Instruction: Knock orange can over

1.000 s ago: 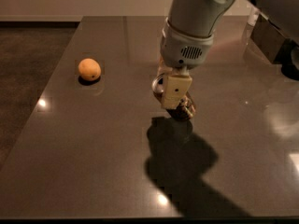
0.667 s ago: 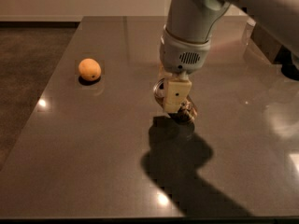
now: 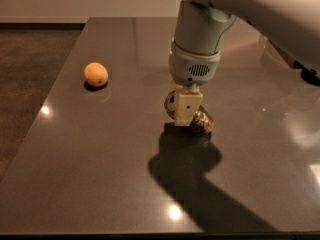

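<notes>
table (image 3: 100, 184): dark glossy grey-brown top | orange fruit (image 3: 95, 74): on left part | orange can (image 3: 200, 123): near centre, lying on its side | gripper (image 3: 184, 109): low, against can

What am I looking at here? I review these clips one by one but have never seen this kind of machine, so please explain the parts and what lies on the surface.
The large pale grey shape coming in from the top right is a robot arm. At its lower end sits the tool, the part meant for grasping or pushing, seen as a cream-coloured block just above the surface. There is only one camera view; it looks down at an angle on a dark, glossy table, and where the camera is mounted is not known.

Two things lie on the table. A round orange fruit sits alone to the left, well clear of the arm. The orange can is right beside the tool, mostly hidden behind it, and appears to be tilted or on its side. The tool is low against the can; nothing is visibly lifted.
</notes>
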Motion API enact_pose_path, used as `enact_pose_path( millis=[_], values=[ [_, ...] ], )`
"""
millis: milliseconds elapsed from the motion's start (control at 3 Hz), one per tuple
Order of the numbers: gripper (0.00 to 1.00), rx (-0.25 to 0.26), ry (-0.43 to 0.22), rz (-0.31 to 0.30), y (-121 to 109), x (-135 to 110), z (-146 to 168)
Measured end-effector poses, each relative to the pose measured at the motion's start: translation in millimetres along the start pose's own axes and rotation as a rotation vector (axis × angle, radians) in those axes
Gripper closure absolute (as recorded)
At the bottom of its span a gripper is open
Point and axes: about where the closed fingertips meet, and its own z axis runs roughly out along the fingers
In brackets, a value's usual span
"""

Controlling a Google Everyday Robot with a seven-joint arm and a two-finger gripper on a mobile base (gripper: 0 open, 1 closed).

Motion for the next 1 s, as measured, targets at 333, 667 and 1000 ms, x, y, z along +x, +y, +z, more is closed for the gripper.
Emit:
enact_pose_path(
  millis=[333,667,1000],
  values=[
    [0.13,-0.018,-0.004,0.004,0.4,0.7,6.2],
    [0.00,-0.003,-0.012,0.004,-2.8,-1.5,6.5],
    [0.00,-0.003,-0.013,0.004,-2.8,-1.5,6.5]
  ],
)
